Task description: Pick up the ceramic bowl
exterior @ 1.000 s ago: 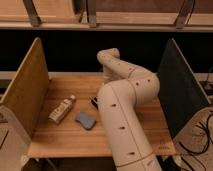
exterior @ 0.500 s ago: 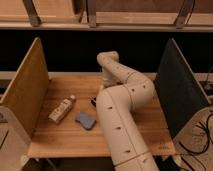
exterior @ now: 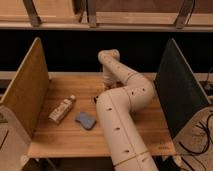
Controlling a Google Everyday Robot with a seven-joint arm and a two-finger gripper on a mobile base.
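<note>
In the camera view, the ceramic bowl cannot be made out, so its colour, shape and place cannot be told. No part of it shows on the bare wood of the bench (exterior: 65, 142), and the cream arm (exterior: 120, 115) covers the middle and back of that surface. The arm rises from the bottom edge, where it is cut off, bends sharply near the right, then runs back and up to a rounded joint above the far edge of the bench. The small dark shape at the arm's left side is a separate object; the gripper is low over the wood near the bench's centre, and most of it is hidden behind the arm. Whether the jaws stand wide or narrow cannot be told, nor whether they touch or hold anything. On the left half of the bench a pale bottle-like object (exterior: 62, 109) lies on its side, and a flat blue pad (exterior: 85, 120) lies just beside it, towards the arm; both are apart from the dark shape. A tan side panel (exterior: 25, 92) stands at the bench's left end and a dark one (exterior: 177, 85) at the right. Cables (exterior: 197, 135) hang beyond the dark panel, blurred.
</note>
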